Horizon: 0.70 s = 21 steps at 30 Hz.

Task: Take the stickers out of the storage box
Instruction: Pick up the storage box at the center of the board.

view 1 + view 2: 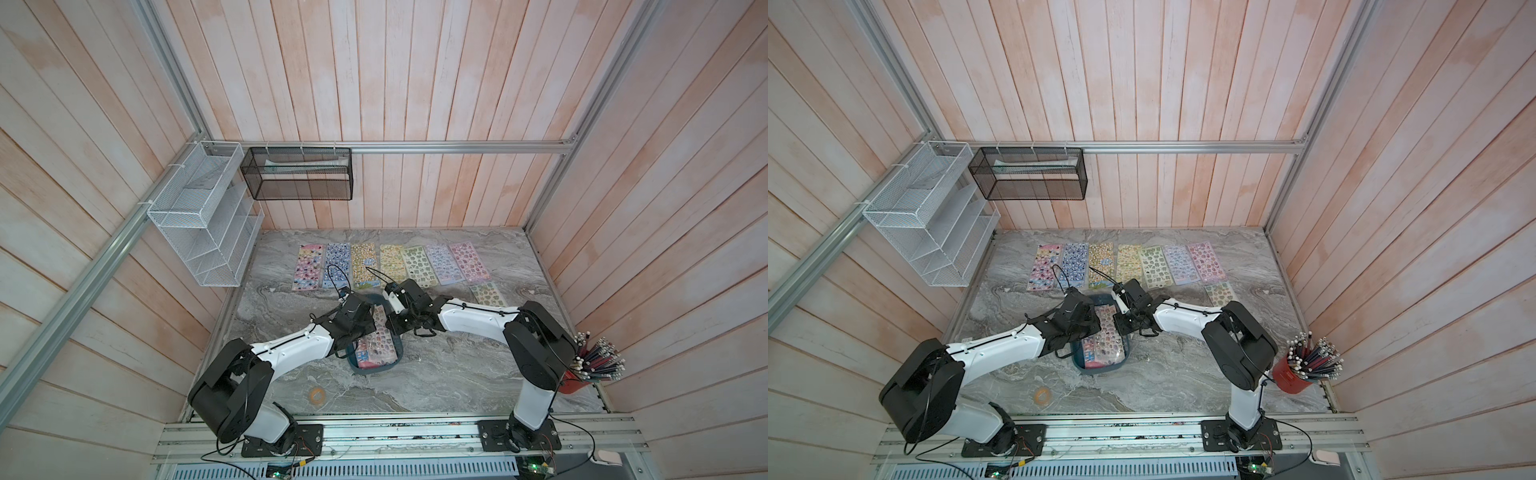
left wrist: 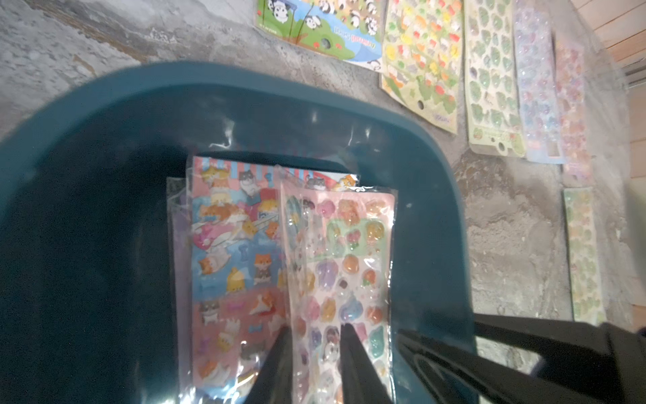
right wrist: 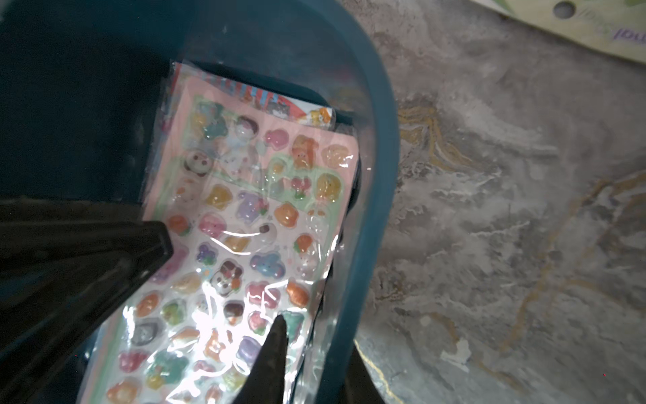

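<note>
The storage box [image 1: 374, 371], a dark teal tray, sits mid-table in both top views, and both wrists hang over it. Stickers [image 1: 376, 351] lie inside it: a pink glossy sheet [image 2: 353, 245] rests on top of a cat-patterned sheet [image 2: 230, 245]. My left gripper [image 2: 314, 335] points down onto the pink sheet. Its fingers stand narrowly apart, one at the sheet's raised edge and one on its face. My right gripper [image 3: 314, 339] is closing on the box's wall [image 3: 381, 122], with one finger inside on the pink sheet [image 3: 251, 210] and one outside under the rim.
Several sticker sheets [image 1: 365, 266] lie in a row along the back of the marble table, and one more sheet [image 1: 487, 294] lies apart at the right. A white wire rack [image 1: 203, 220] and a black mesh basket [image 1: 299, 174] hang on the walls. A red cup of pencils [image 1: 590, 365] and a tape ring [image 1: 318, 395] stand nearer the front.
</note>
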Tool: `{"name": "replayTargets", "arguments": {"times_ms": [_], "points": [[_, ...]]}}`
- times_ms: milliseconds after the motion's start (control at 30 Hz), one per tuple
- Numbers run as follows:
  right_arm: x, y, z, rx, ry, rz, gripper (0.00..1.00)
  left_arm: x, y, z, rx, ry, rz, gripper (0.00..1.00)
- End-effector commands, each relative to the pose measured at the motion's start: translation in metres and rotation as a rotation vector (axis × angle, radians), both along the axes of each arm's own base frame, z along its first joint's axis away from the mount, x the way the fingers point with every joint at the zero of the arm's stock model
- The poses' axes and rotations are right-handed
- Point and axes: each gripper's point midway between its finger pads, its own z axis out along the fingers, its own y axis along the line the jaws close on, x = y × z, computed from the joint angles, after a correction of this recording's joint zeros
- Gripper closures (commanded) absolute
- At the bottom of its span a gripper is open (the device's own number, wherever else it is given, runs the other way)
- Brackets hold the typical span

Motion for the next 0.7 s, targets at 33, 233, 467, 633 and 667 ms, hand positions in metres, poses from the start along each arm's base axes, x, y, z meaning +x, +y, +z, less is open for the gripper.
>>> {"name": "replayTargets", "arguments": {"times_ms": [33,233,467,633,667], "points": [[0.0,-0.004,-0.007,-0.036,0.02,0.005,0.78,0.0,-0.007,-0.001,-0.025,-0.011,-0.036,0.81],[0.002,-0.005,-0.004,-0.04,0.016,-0.003,0.78,-0.001,-0.005,-0.002,-0.018,-0.014,-0.041,0.95],[0.006,-0.007,0.004,-0.048,0.002,-0.013,0.79,0.001,0.0,0.014,-0.03,-0.049,-0.039,1.0],[0.01,-0.011,0.009,-0.05,0.002,-0.028,0.87,0.002,0.001,0.053,-0.062,-0.131,-0.055,1.0],[0.011,-0.012,0.009,-0.048,0.008,-0.033,0.9,0.001,0.001,0.064,-0.077,-0.156,-0.061,1.0]]}}
